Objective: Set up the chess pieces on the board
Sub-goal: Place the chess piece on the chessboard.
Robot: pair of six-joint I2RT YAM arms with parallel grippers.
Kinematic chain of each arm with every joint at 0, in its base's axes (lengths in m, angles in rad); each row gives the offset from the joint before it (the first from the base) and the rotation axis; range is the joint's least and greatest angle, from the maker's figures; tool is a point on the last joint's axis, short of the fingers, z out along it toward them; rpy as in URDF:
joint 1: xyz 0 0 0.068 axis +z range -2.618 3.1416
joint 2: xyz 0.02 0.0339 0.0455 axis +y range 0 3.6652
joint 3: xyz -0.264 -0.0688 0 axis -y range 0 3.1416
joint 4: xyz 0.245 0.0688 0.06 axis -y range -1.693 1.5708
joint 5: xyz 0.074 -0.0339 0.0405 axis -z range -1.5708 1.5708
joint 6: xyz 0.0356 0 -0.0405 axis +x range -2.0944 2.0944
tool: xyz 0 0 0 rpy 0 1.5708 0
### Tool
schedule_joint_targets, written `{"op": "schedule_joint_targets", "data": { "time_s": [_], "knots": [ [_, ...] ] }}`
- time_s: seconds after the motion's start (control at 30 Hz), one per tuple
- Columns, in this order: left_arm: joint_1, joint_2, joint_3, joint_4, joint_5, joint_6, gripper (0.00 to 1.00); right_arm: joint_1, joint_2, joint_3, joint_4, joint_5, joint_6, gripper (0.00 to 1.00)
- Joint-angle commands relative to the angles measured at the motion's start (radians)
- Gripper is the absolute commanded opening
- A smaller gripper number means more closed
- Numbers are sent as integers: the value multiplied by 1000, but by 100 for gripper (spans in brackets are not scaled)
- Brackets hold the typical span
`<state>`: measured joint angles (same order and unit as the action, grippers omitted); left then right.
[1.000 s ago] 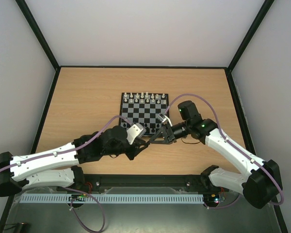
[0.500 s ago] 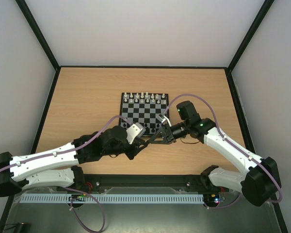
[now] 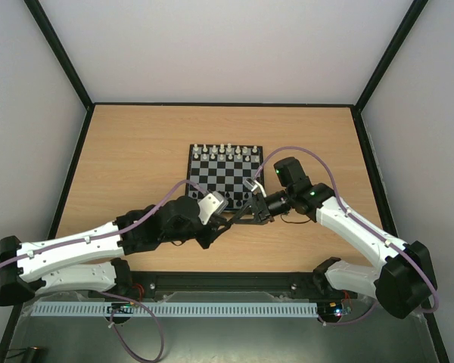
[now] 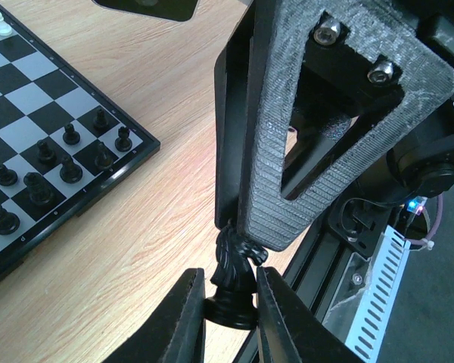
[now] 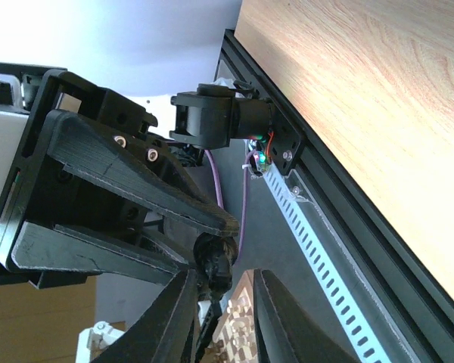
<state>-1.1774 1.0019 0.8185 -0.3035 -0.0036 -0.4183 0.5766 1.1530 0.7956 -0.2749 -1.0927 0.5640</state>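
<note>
The left jaws clamp the base of a black knight (image 4: 233, 265), which lies tipped over, its head pointing toward the right jaws. The right jaws reach in from the opposite side, set narrow about the knight's head; I cannot tell whether they pinch it or only touch it. The two meet in the air above the table (image 3: 136, 151), just off the near edge of the board (image 3: 212, 180). The left arm (image 3: 83, 246) stretches in low from the left, and the right arm (image 3: 356, 227) bends round from the right. On the board I see other black pieces (image 4: 72, 134) standing in two rows along the near edge, and white pieces (image 3: 223, 151) lining the far edge.
</note>
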Motion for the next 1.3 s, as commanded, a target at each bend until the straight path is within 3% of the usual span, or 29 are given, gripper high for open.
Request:
{"op": "schedule_joint_targets", "data": {
  "time_s": [0.0, 0.9, 1.1, 1.2, 1.27],
  "knots": [
    [5, 14, 6, 24, 4, 18, 16, 6, 9, 27, -27, -21, -6, 22],
    [6, 19, 21, 42, 9, 26, 16, 6, 15, 17, -27, -16, -6, 17],
    [5, 29, 16, 40, 8, 24, 16, 6, 14, 18, -26, -13, -6, 3],
    [5, 26, 13, 35, 7, 24, 20, 6, 14, 20, -27, -10, -7, 2],
    [5, 23, 13, 25, 3, 18, 31, 6, 13, 23, -30, -5, -8, 2]
  ]
}}
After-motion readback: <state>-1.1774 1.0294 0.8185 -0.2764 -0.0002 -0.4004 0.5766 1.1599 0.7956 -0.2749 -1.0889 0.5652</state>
